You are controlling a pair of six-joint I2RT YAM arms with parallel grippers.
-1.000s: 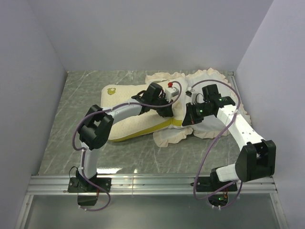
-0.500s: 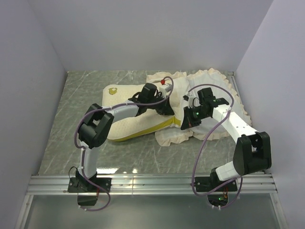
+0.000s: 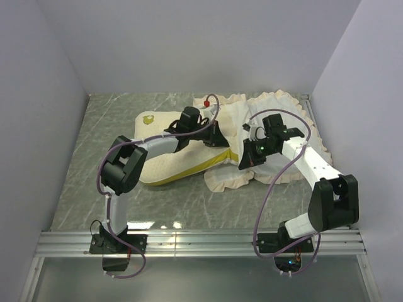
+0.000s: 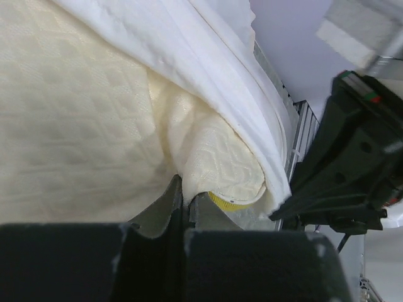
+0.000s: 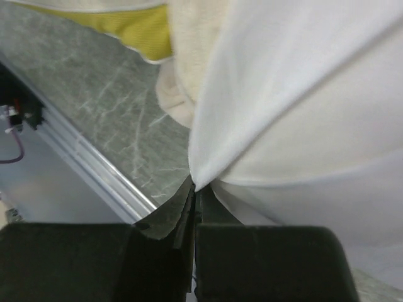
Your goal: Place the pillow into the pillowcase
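Note:
The cream-yellow dimpled pillow (image 3: 165, 165) lies left of centre, its round yellow mark (image 3: 147, 118) at the far left corner. Its right end goes under the white pillowcase (image 3: 283, 119) with ruffled trim. My left gripper (image 3: 220, 139) is at the pillowcase mouth, shut on a pinch of the pillow's cover (image 4: 214, 163) near its yellow edge band (image 4: 230, 202); white pillowcase fabric (image 4: 208, 63) drapes over it. My right gripper (image 3: 245, 163) is shut on a fold of the white pillowcase (image 5: 277, 94) and holds it up; its tips (image 5: 196, 189) meet on the cloth.
The marbled grey-green table (image 3: 94, 157) is enclosed by white walls. A metal rail (image 3: 201, 242) runs along the near edge, also in the right wrist view (image 5: 82, 163). The right arm's black body (image 4: 352, 157) is close beside my left gripper.
My left gripper has risen a little, turning its wrist, with the pillow's cover in it. My right gripper has come down a little with the pillowcase.

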